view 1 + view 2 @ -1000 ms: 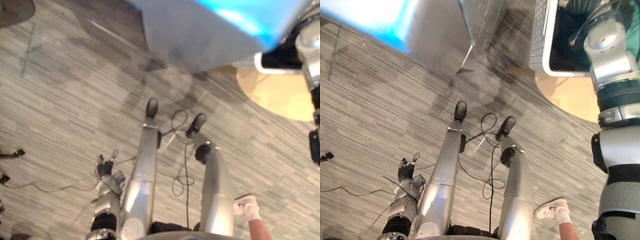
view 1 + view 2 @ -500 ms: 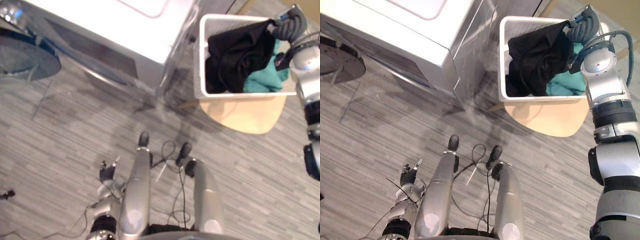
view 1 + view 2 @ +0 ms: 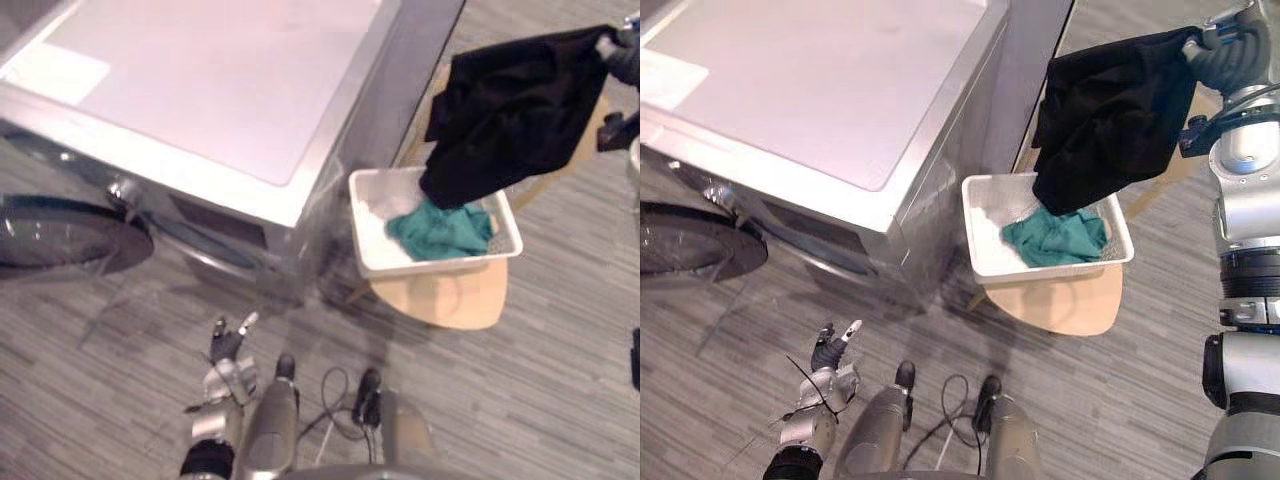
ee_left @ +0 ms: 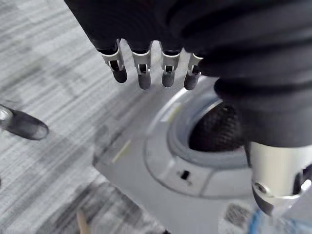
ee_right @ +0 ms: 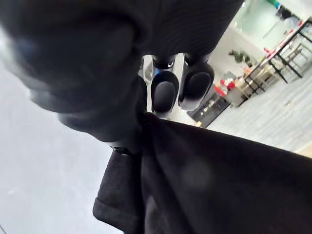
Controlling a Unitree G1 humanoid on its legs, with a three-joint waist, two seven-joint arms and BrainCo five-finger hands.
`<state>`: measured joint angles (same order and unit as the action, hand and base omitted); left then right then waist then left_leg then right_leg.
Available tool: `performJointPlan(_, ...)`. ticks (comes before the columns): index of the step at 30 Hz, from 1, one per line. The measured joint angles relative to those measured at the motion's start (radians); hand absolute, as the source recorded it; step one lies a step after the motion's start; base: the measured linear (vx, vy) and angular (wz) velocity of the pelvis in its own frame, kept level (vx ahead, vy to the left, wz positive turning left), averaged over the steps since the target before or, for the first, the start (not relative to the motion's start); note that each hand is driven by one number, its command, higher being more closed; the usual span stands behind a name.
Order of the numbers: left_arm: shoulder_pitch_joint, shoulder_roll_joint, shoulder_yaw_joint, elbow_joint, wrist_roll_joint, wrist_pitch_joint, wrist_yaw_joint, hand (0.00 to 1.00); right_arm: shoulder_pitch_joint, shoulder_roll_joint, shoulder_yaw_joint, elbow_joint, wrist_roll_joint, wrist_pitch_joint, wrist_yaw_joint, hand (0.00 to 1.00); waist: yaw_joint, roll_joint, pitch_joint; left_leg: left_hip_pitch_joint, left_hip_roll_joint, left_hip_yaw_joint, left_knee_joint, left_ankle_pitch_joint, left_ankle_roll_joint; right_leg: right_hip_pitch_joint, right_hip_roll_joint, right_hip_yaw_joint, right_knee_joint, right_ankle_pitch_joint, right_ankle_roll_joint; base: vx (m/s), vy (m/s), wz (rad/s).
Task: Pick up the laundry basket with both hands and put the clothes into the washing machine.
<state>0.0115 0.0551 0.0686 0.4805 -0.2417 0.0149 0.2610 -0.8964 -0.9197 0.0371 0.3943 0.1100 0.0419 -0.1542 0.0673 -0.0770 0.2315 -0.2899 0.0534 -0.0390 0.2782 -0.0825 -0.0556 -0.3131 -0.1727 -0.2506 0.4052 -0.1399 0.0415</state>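
My right hand [image 3: 1223, 52] is raised at the upper right, shut on a black garment [image 3: 512, 112] that hangs from it over the white laundry basket [image 3: 372, 262]. In the right wrist view its fingers [image 5: 165, 90] curl onto the black cloth [image 5: 219, 170]. A teal cloth [image 3: 440, 228] lies in the basket. The silver washing machine [image 3: 230, 110] stands left of the basket, its round door [image 3: 60, 236] swung open at the far left. My left hand [image 3: 228, 348] hangs low near the floor, open and holding nothing, its straight fingers [image 4: 142, 74] pointing toward the drum opening [image 4: 217, 132].
The basket rests on a round light-wood stool [image 3: 440, 302] close against the washer's right side. Grey striped floor [image 3: 560, 380] lies in front of the washer and around the stool.
The camera has tilted up, bringing the washer's top into view. My right hand has lifted the black garment out of the basket; it now hangs above it. The left hand stays low.
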Motion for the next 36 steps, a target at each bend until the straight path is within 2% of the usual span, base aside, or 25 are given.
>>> performJointPlan(3, 0.010, -0.004, -0.068, -0.050, 0.009, 0.000, -0.016, 0.00, 0.000, -0.028, 0.000, 0.005, -0.003, -0.005, 0.000, 1.00, -0.009, 0.020, -0.036, 0.071, 0.000, 0.012, -0.078, 0.023, 0.001, 0.053, 0.012, 0.011, -0.060, 0.020, 0.008, 0.13, 0.002, -0.17)
performJointPlan(4, 0.010, -0.003, -0.101, -0.076, 0.009, 0.000, -0.023, 0.00, 0.000, -0.039, 0.000, 0.006, -0.004, -0.007, -0.002, 1.00, -0.023, 0.027, -0.048, 0.096, -0.001, 0.014, -0.108, 0.039, 0.004, 0.074, 0.015, 0.013, -0.085, 0.031, 0.010, 0.09, 0.011, -0.09)
performJointPlan(8, 0.033, 0.004, -0.161, -0.127, 0.009, 0.009, -0.022, 0.00, 0.000, -0.039, -0.001, 0.030, -0.003, -0.019, -0.018, 1.00, -0.048, 0.032, -0.088, 0.171, -0.001, 0.022, -0.176, 0.057, 0.005, 0.127, 0.033, 0.036, -0.138, 0.048, 0.016, 0.06, -0.004, -0.16)
performJointPlan(13, 0.048, 0.025, -0.204, -0.128, 0.007, 0.025, -0.019, 0.00, -0.002, -0.036, 0.001, 0.055, -0.004, -0.030, -0.019, 1.00, -0.048, 0.037, -0.123, 0.208, 0.000, 0.048, -0.213, 0.064, 0.009, 0.156, 0.052, 0.065, -0.194, 0.084, 0.019, -0.01, 0.027, -0.17)
performJointPlan(18, 0.032, 0.070, -0.283, -0.135, -0.026, 0.049, -0.017, 0.00, -0.003, -0.027, 0.019, 0.052, -0.008, -0.034, -0.018, 1.00, -0.050, 0.036, -0.127, 0.245, 0.000, 0.087, -0.241, 0.075, 0.010, 0.187, 0.064, 0.111, -0.260, 0.136, 0.022, -0.09, 0.042, -0.25)
performJointPlan(20, -0.001, 0.087, -0.306, -0.132, -0.043, 0.092, 0.008, 0.00, -0.003, 0.005, 0.019, 0.040, -0.008, -0.034, -0.018, 1.00, -0.051, 0.037, -0.131, 0.246, 0.000, 0.112, -0.242, 0.077, 0.007, 0.188, 0.067, 0.136, -0.291, 0.163, 0.028, -0.13, 0.047, -0.29)
performJointPlan(25, -0.118, 0.131, -0.368, -0.030, -0.060, 0.138, 0.049, 0.00, 0.001, 0.097, 0.051, 0.000, -0.008, -0.034, -0.018, 1.00, -0.055, 0.037, -0.131, 0.248, -0.006, 0.133, -0.240, 0.076, 0.004, 0.205, 0.070, 0.196, -0.367, 0.211, 0.039, -0.14, 0.041, -0.17)
performJointPlan(28, -0.210, 0.147, -0.428, 0.043, -0.063, 0.164, 0.054, 0.00, 0.017, 0.155, 0.059, -0.078, -0.008, -0.037, -0.018, 1.00, -0.056, 0.038, -0.133, 0.248, -0.022, 0.133, -0.276, 0.076, 0.003, 0.227, 0.070, 0.244, -0.457, 0.208, 0.048, -0.13, 0.050, -0.03)
performJointPlan(30, -0.253, 0.161, -0.469, 0.044, -0.071, 0.177, 0.048, 0.00, 0.029, 0.196, 0.065, -0.105, -0.008, -0.041, -0.019, 1.00, -0.065, 0.039, -0.135, 0.248, -0.017, 0.138, -0.313, 0.090, -0.007, 0.196, 0.086, 0.282, -0.370, 0.216, 0.051, -0.09, 0.034, 0.17)
performJointPlan(31, -0.302, 0.159, -0.518, 0.038, -0.070, 0.141, 0.021, 0.00, 0.041, 0.211, 0.087, -0.104, -0.008, -0.041, -0.018, 1.00, -0.078, 0.025, -0.143, 0.250, -0.036, 0.135, -0.314, 0.101, -0.011, 0.195, 0.080, 0.281, -0.345, 0.208, 0.034, -0.06, 0.047, 0.37)
performJointPlan(33, -0.457, 0.131, -0.554, -0.001, -0.070, 0.087, -0.007, 0.00, 0.045, 0.250, 0.107, -0.109, -0.015, -0.042, -0.017, 1.00, -0.081, 0.019, -0.145, 0.235, -0.053, 0.126, -0.286, 0.102, -0.001, 0.198, 0.069, 0.300, -0.368, 0.198, 0.029, -0.08, 0.052, -0.10)
performJointPlan(34, -0.575, 0.110, -0.552, -0.023, -0.070, 0.035, -0.014, 0.00, 0.051, 0.270, 0.124, -0.119, -0.024, -0.043, -0.016, 1.00, -0.081, 0.029, -0.155, 0.221, -0.028, 0.132, -0.293, 0.102, 0.002, 0.207, 0.095, 0.317, -0.396, 0.203, 0.034, -0.10, 0.015, -0.78)
performJointPlan(35, -0.658, 0.108, -0.542, -0.051, -0.070, -0.011, -0.019, 0.00, 0.055, 0.289, 0.138, -0.131, -0.030, -0.043, -0.016, 1.00, -0.094, 0.033, -0.171, 0.223, -0.012, 0.153, -0.328, 0.105, 0.002, 0.162, 0.115, 0.314, -0.291, 0.196, 0.027, -0.07, 0.002, -0.73)
performJointPlan(36, -0.694, 0.108, -0.542, -0.060, -0.070, -0.030, -0.019, 0.00, 0.055, 0.288, 0.140, -0.133, -0.033, -0.043, -0.015, 1.00, -0.111, 0.030, -0.173, 0.229, -0.011, 0.154, -0.343, 0.110, -0.005, 0.162, 0.118, 0.312, -0.255, 0.191, 0.025, 0.01, 0.006, -0.51)
